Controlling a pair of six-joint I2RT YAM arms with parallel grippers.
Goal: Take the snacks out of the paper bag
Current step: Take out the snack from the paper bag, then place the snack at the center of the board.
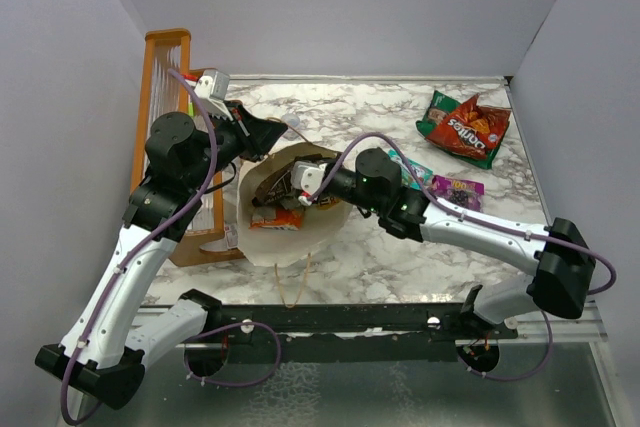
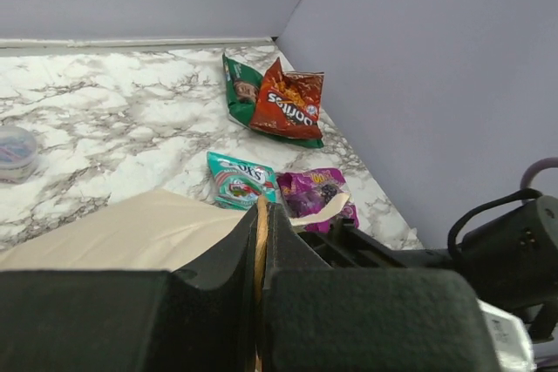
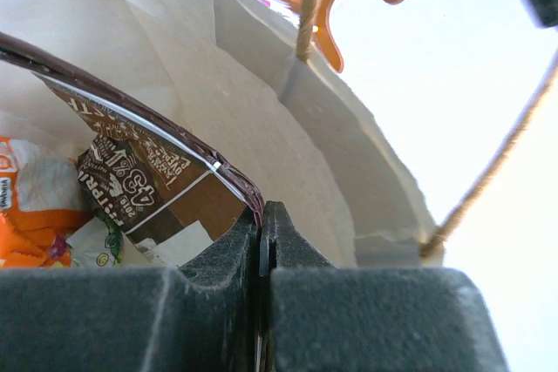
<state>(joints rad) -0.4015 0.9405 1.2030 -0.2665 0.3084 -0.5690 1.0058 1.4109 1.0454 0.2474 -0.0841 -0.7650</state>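
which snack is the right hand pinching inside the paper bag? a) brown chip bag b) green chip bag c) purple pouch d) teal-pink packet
a: the right wrist view shows the right hand shut on the edge of the brown chip bag, within the white walls of the paper bag.

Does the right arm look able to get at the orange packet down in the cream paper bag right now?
Probably not yet. The right gripper is shut on the brown glossy packet, so its jaws are taken. The orange packet lies just beside it inside the open paper bag.
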